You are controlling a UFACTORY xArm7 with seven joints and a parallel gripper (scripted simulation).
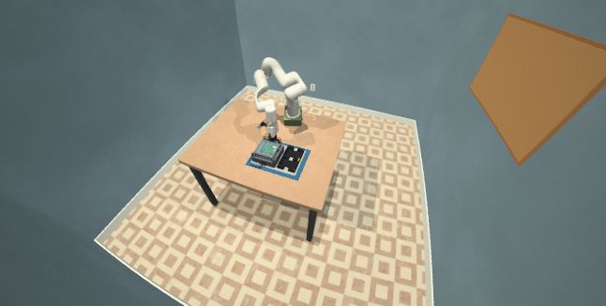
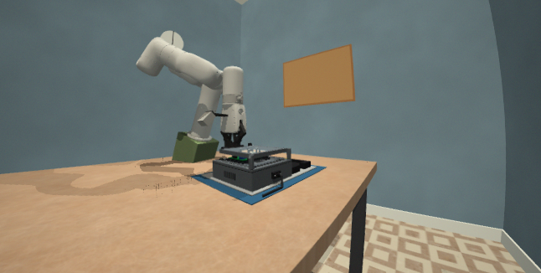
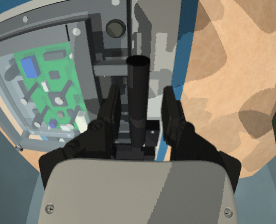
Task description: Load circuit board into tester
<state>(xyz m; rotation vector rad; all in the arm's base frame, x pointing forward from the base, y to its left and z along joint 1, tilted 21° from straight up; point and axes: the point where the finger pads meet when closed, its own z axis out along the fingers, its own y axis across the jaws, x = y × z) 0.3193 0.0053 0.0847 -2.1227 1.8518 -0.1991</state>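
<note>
The dark grey tester (image 1: 267,153) stands on a blue mat (image 1: 300,171), and also shows in the exterior view (image 2: 251,169). Its clear lid (image 2: 255,151) (image 3: 45,90) lies down and level over the green circuit board, which I see through it. My gripper (image 3: 141,97) is open at the tester's far edge, one finger on each side of the lid's black handle bar (image 3: 137,83) without clamping it. In the exterior view the gripper (image 2: 233,141) hangs just above that edge. I cannot see the latch hook clearly.
The black tray (image 1: 291,158) lies right of the tester on the same mat, and both of its pockets look empty. The arm's green base (image 1: 293,120) stands behind the mat. The table edge runs close in front of the mat.
</note>
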